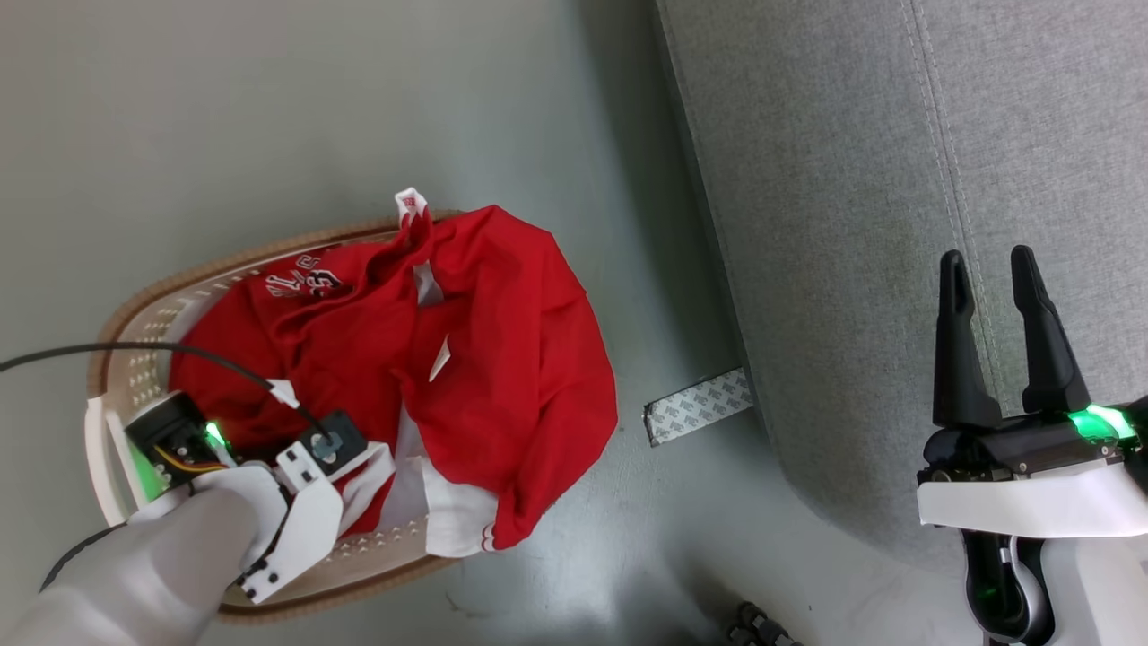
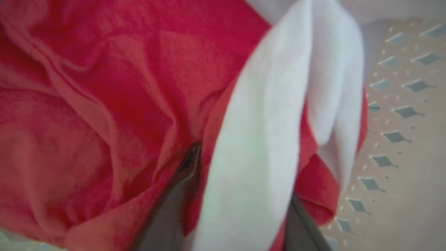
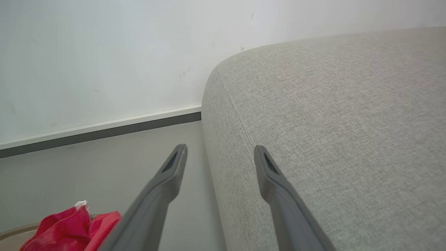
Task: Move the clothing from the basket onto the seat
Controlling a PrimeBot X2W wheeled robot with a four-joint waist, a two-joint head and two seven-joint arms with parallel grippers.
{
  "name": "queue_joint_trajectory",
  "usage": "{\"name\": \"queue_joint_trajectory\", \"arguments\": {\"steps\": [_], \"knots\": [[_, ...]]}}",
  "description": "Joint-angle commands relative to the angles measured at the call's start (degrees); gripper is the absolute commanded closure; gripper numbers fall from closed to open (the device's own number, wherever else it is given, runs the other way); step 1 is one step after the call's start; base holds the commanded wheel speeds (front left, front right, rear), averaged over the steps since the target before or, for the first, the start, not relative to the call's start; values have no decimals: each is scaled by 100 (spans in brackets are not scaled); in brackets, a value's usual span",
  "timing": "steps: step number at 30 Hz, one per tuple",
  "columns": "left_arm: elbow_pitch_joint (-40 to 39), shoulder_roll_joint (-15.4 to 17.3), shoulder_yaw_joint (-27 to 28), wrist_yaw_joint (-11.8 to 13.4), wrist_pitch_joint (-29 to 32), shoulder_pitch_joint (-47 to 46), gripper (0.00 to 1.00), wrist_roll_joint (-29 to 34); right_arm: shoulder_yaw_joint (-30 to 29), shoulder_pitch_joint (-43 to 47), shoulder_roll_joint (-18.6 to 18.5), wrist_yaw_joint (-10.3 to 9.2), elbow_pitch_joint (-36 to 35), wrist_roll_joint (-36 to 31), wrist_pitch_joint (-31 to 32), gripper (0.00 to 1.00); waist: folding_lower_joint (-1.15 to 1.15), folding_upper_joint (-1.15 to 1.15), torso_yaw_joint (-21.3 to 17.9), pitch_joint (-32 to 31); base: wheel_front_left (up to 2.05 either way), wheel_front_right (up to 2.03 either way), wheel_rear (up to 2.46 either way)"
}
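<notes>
Well, from the head view, the clothing (image 1: 502,359) is lying heaped in the basket (image 1: 161,289), which is standing on the floor (image 1: 269,108) to the left of the seat (image 1: 852,179). One red fold is spilling over the basket's right rim toward the seat, and a white cuff is hanging over the near rim. The left gripper (image 1: 336,458) is reaching down into the near part of the heap, its fingers going out of sight among the cloth, with a black cable (image 1: 134,348) arcing over the basket behind it. The right gripper (image 1: 991,269) is hovering above the seat's near edge with its jaws spread and nothing between them. A patterned strip (image 1: 700,405) is lying on the floor against the seat's base.

In the left wrist view, the dark fingers (image 2: 174,209) are standing apart, with a white band (image 2: 258,139) and red folds bunching between them. Whether they are pinching the cloth I cannot tell. The basket's perforated wall (image 2: 400,139) is showing on the right.

From the right wrist view, the right gripper's fingers (image 3: 174,174) are pointing past the seat's rounded corner toward the wall (image 3: 104,52), wide apart and holding nothing. A bit of red clothing is peeking out at the lower left.
</notes>
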Motion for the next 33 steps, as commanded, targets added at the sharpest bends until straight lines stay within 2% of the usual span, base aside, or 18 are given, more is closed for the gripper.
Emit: {"name": "queue_joint_trajectory", "arguments": {"steps": [1, 8, 15, 26, 33], "knots": [[86, -17, -10, 8, -72, -34, 100, -7, 26, -86, 1, -12, -3, 23, -20, 0, -1, 0, 20, 3, 0, 0, 0], [255, -256, -16, 8, -384, 105, 100, -160, 13, -114, 1, -12, 79, -103, -19, 0, -1, 0, 141, -269, 0, 0, 0], [488, -634, 36, 8, -775, 266, 100, -397, -112, -79, -1, -12, 166, -143, -19, 0, -1, 0, 371, -926, 0, 0, 0], [737, -1418, 326, 30, -1683, 774, 100, -957, -253, 220, -4, -12, 427, -654, -19, 0, -1, 0, 1033, -2370, 0, 0, 0], [372, -1674, 703, 150, -1885, 1146, 100, -1234, -329, 472, -10, -12, 624, -837, -16, 0, -1, 0, 1542, -3205, 0, 0, 0]]}}
